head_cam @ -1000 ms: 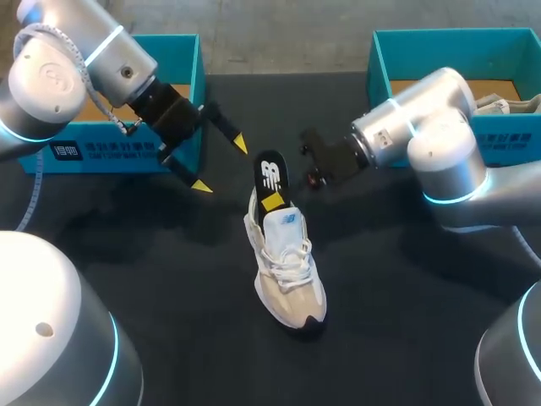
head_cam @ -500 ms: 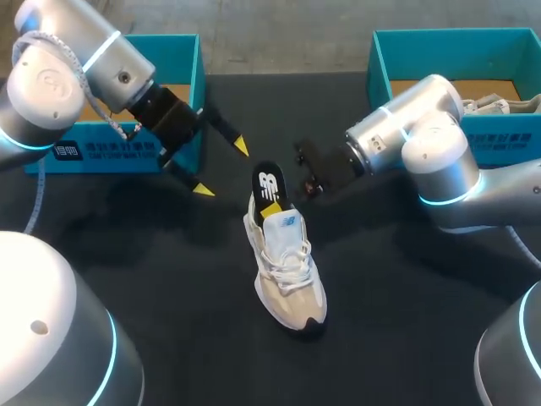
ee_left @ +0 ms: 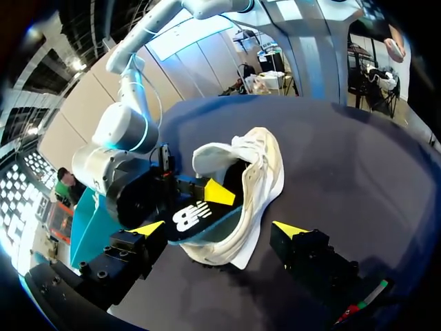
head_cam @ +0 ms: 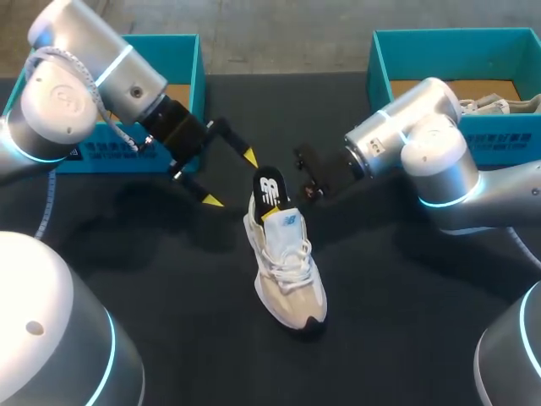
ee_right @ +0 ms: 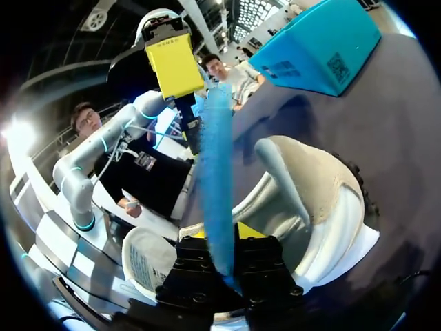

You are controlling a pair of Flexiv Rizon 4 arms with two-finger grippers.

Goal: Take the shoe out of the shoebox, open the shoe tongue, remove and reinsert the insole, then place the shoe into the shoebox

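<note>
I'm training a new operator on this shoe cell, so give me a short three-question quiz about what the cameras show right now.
1. True or false: the left gripper is shut on the shoe.
2. Choose one: the right gripper holds A) the insole, B) a lace, C) the tongue.
3. Fill in: the shoe rests on the ___.
Key: 1 false, its fingers are open beside the shoe; 2 A; 3 table.
</note>
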